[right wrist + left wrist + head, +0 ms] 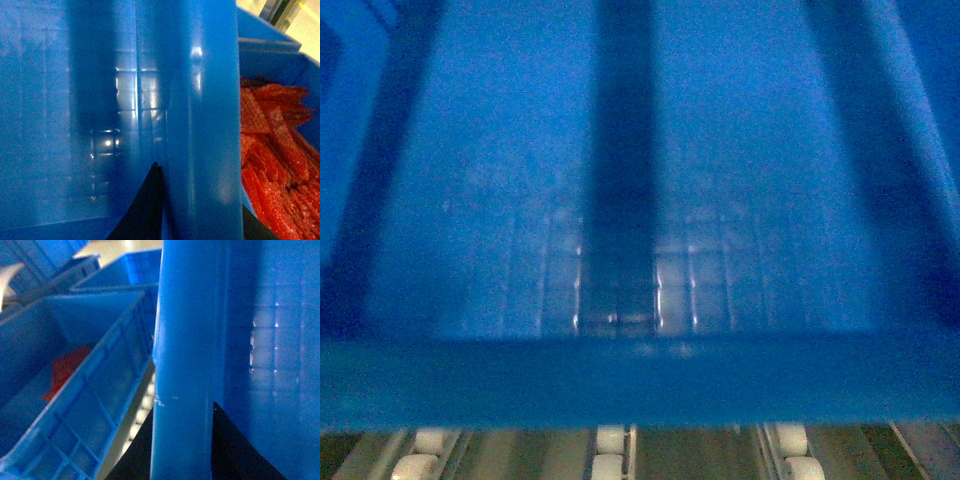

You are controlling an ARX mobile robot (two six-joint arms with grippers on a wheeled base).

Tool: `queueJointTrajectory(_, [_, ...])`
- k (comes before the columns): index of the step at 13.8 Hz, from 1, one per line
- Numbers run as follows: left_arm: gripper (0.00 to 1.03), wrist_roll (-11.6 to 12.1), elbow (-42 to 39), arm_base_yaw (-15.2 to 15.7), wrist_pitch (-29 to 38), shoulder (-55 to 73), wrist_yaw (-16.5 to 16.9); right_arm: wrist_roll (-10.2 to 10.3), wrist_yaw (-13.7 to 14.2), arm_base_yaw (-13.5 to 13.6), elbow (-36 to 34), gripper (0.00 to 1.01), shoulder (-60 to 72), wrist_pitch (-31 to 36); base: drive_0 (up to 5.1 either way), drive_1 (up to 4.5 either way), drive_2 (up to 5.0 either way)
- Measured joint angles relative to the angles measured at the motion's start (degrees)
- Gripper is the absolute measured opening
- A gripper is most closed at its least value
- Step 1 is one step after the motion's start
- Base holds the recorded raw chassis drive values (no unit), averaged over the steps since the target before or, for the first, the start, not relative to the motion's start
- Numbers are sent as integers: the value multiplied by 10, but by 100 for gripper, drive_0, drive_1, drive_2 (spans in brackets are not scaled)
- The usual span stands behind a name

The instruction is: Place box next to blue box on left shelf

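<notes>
The box fills the head view, with its grid floor and near rim facing me. My left gripper is shut on the box's left wall, one dark finger outside and one inside. My right gripper is shut on the right wall, a dark finger inside it. In the left wrist view a second blue box stands just to the left, a narrow gap apart, with a red item in it.
White rollers of a shelf track show under the box's near rim. On the right, a blue crate full of red pieces lies close against the held wall. More blue crates stand behind the left one.
</notes>
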Motion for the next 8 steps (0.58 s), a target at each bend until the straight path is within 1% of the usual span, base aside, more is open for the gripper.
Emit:
queueJointTrajectory(1, [18,8,12,-3,-5,-8,-18,-1,8,7,8,17,-3,2,0,0,0])
queueJointTrajectory(2, [18,-5,19,-3,-53,-6,-18,22,-9,10,18,17,7,-41,0,0,0])
queueJointTrajectory(3, [18,-18,29,0,-98,-1,-10,42,-28,10,26,17,18,-80,0,0,0])
queueJointTrajectory(4, [18,-32,42,5,-148,10,4,73,-51,10,36,17,32,-122,0,0,0])
queueJointTrajectory(5, [18,-43,53,12,-190,18,21,96,-71,9,40,17,41,-150,0,0,0])
queueJointTrajectory(6, [18,-52,59,20,-218,24,34,108,-89,8,40,17,47,-160,0,0,0])
queueJointTrajectory(7, [18,-57,66,27,-233,25,39,110,-101,5,43,17,49,-161,0,0,0])
queueJointTrajectory(8, [18,-58,79,38,-246,24,44,110,-110,2,53,16,50,-161,0,0,0])
